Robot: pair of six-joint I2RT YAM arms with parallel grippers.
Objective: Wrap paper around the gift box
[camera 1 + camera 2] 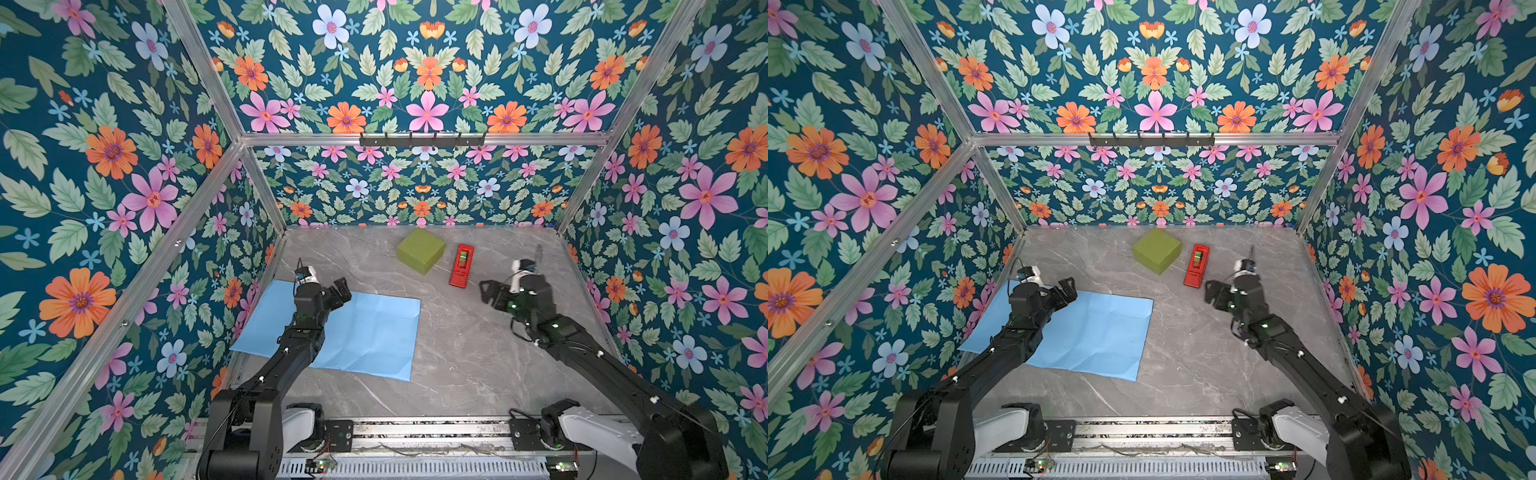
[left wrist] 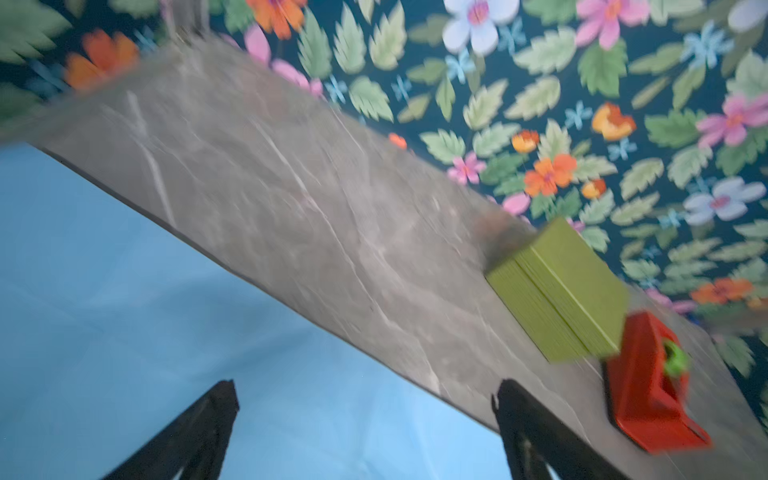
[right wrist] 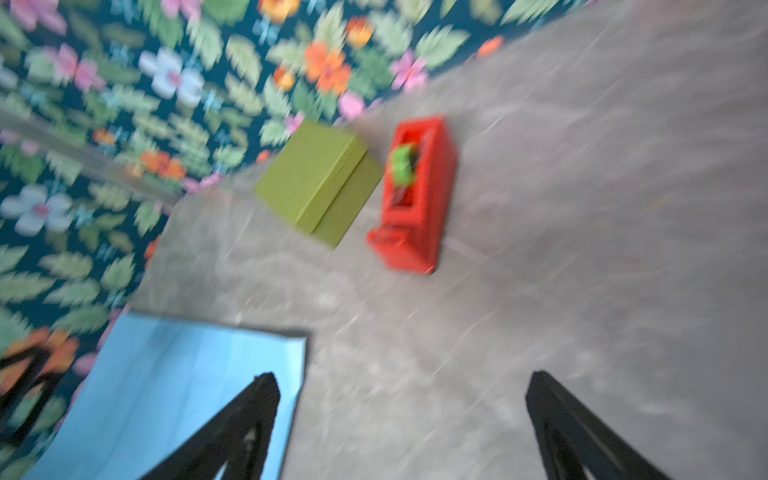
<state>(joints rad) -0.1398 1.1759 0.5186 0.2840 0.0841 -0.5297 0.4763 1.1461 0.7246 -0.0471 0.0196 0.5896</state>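
Paper (image 1: 374,332) lies lengthwise left-right; gift box (image 1: 420,249) sits corner-forward.

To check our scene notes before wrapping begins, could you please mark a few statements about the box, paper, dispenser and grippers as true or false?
1. The gift box sits on the paper. False: it stands on the bare table, apart from the paper.
2. The red tape dispenser stands beside the gift box. True.
3. The left gripper is shut on the paper. False: its jaws are open and hold nothing.
4. The right gripper is open and empty. True.
5. The paper lies flat, light-blue face up. True.
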